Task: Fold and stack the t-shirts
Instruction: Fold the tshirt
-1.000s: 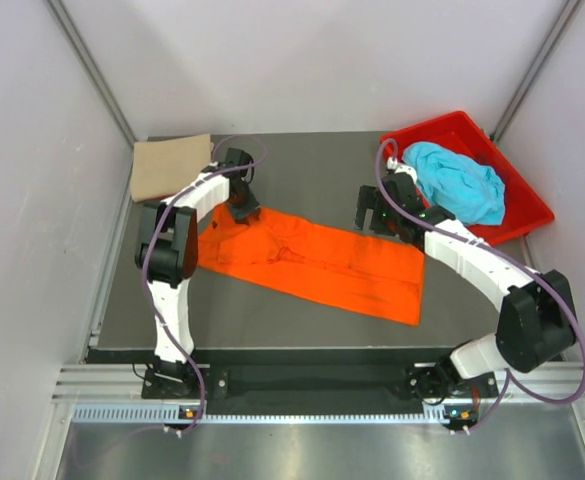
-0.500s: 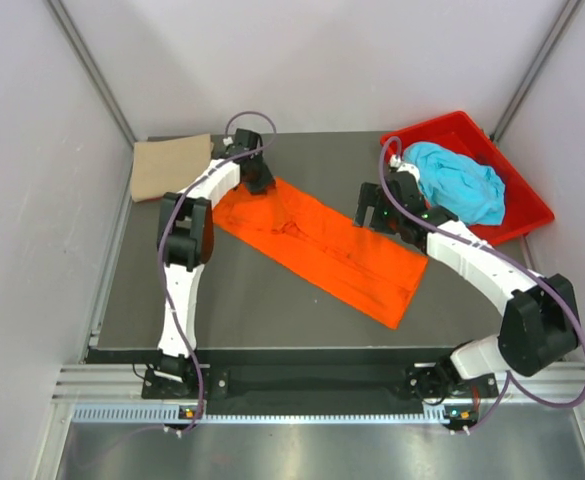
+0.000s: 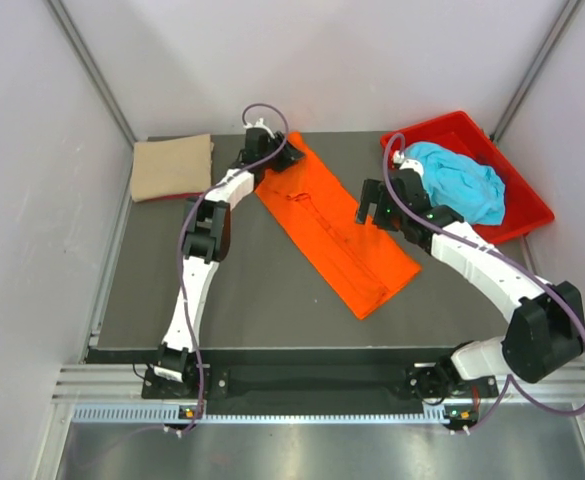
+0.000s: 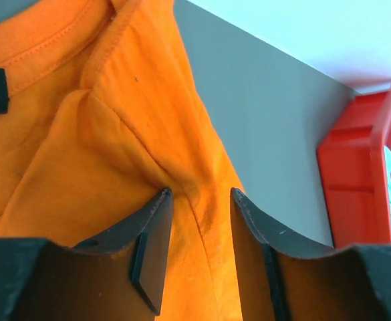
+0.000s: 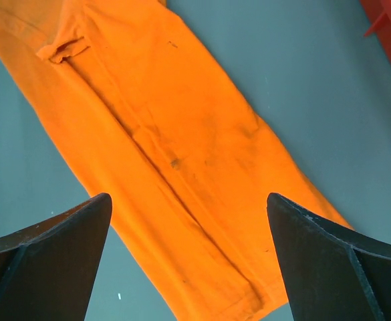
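Observation:
The orange t-shirt [image 3: 337, 230] lies folded into a long strip, running diagonally from the far middle of the table to the centre. My left gripper [image 3: 282, 155] sits on its collar end near the far edge. In the left wrist view its jaws [image 4: 198, 194] stand partly apart, the pads bare, with a crease of orange cloth [image 4: 115, 134] between the tips. My right gripper [image 3: 370, 210] hovers wide open over the strip's lower half [image 5: 182, 147], holding nothing. The tan t-shirt [image 3: 172, 167] lies folded at the far left. The turquoise t-shirt [image 3: 457, 180] lies crumpled in the bin.
The red plastic bin [image 3: 527, 215] stands at the far right corner, its corner also in the left wrist view [image 4: 355, 180]. White walls close in on both sides and the back. The dark table top [image 3: 252, 290] shows near the front.
The left gripper swept from the left-middle to the far edge, swinging the orange shirt's collar end with it; the strip turned from lying across to a steep diagonal. The right arm barely moved.

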Robot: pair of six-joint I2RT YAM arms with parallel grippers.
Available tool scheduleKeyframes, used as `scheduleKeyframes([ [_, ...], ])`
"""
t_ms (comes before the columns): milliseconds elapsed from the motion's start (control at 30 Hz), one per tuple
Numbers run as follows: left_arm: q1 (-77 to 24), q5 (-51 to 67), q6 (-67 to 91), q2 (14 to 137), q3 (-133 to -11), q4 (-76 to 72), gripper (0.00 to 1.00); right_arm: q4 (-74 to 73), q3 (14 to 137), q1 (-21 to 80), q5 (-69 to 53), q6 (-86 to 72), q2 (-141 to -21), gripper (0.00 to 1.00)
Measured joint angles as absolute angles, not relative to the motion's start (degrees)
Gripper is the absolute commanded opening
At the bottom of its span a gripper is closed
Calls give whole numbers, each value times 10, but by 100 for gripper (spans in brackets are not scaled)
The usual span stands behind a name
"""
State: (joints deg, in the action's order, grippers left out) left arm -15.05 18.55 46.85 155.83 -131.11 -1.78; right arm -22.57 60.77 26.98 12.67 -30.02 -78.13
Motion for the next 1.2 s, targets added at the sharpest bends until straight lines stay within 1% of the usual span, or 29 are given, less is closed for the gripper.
scheduleKeyframes([
  [67,-152,198,469,1547,-1277,-50,46,-231,617,270,127,-296,-787,100],
  [133,-152,205,465,1509,-1211,-77,47,-232,624,270,128,-293,-789,100],
  [167,-152,207,462,1485,-1176,-82,50,-232,624,270,128,-291,-789,100],
  [267,-153,212,442,1394,-1073,-72,50,-236,623,270,128,-291,-789,100],
  [333,-155,203,423,1337,-1036,-54,51,-236,619,270,128,-291,-781,100],
  [433,-161,180,405,1238,-973,-45,50,-244,599,270,130,-291,-743,100],
  [567,-195,141,406,1083,-832,-48,48,-275,588,270,143,-297,-683,100],
  [600,-216,125,411,1040,-781,-45,48,-285,588,269,151,-301,-671,100],
  [700,-299,87,442,965,-663,-34,46,-325,589,267,171,-308,-641,100],
  [833,-433,34,504,942,-575,23,45,-376,591,262,188,-310,-612,100],
  [900,-494,-1,550,940,-550,60,43,-395,592,260,193,-309,-597,100],
  [1000,-561,-49,613,926,-528,97,42,-407,593,256,197,-307,-573,100],
  [1167,-636,-118,699,922,-533,135,41,-428,593,253,207,-313,-542,100],
  [1200,-645,-128,712,927,-540,146,40,-432,593,253,210,-315,-539,100],
])
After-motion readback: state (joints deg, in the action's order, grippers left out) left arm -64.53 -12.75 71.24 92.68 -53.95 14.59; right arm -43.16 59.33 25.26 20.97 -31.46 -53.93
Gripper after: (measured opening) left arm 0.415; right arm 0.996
